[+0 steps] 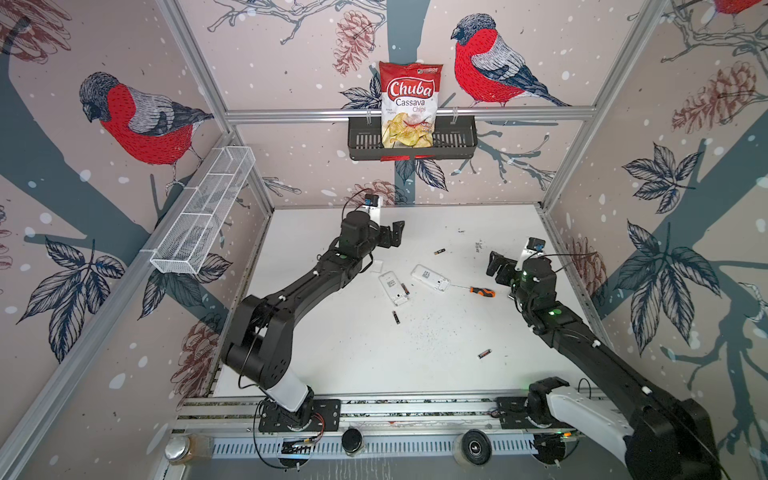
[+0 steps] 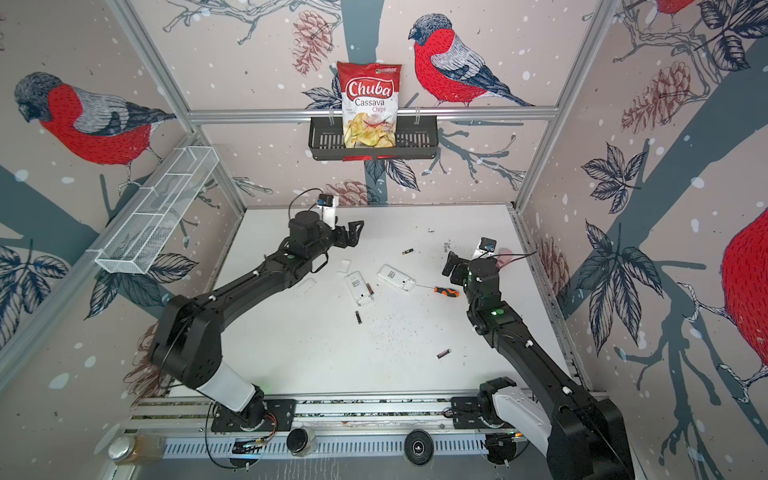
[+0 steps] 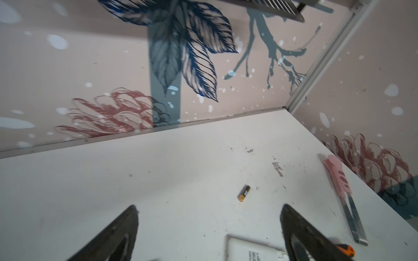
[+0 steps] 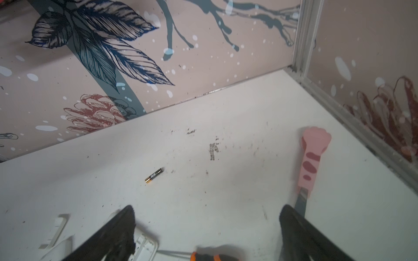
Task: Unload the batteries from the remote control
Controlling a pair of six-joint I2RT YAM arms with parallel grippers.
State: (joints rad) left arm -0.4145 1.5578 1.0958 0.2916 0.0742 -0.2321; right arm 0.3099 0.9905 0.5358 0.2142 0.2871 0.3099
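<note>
Two white remote controls lie back side up mid-table, one (image 1: 392, 288) left of the other (image 1: 430, 277), both with the battery bay uncovered. Several black-and-gold batteries lie loose: one far back (image 1: 439, 251), one against the left remote's edge (image 1: 405, 289), one in front of it (image 1: 395, 317), one near the front right (image 1: 484, 353). My left gripper (image 1: 399, 232) hangs open above the table, behind and left of the remotes. The right gripper (image 1: 494, 266) is open too, right of the remotes. The wrist views show the far battery (image 3: 244, 193) (image 4: 153, 175) ahead of both empty grippers (image 3: 209, 206) (image 4: 207, 206).
An orange-handled screwdriver (image 1: 482, 291) lies just right of the right remote. White battery covers (image 2: 344, 266) (image 2: 307, 286) rest left of the remotes. A pink paw-handled tool (image 4: 311, 158) lies by the right wall. A black basket (image 1: 457, 141) holding a chips bag hangs on the back wall.
</note>
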